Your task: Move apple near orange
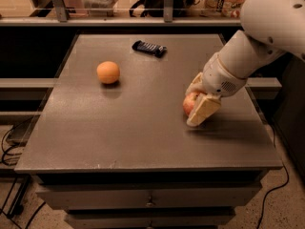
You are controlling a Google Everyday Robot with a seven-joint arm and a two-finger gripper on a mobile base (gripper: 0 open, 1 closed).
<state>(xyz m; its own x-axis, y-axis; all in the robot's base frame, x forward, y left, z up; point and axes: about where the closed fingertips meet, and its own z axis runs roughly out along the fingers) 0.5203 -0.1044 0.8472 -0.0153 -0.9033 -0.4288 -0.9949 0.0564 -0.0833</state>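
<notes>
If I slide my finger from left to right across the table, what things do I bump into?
Orange → dark wrapped packet, farther back → apple, with the gripper right at it, on the right part of the table.

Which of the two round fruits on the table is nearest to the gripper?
The red apple, on the right, directly at the gripper; the orange lies apart, far to the left.

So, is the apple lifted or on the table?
On the table: the apple sits on its surface, with the gripper close against it.
</notes>
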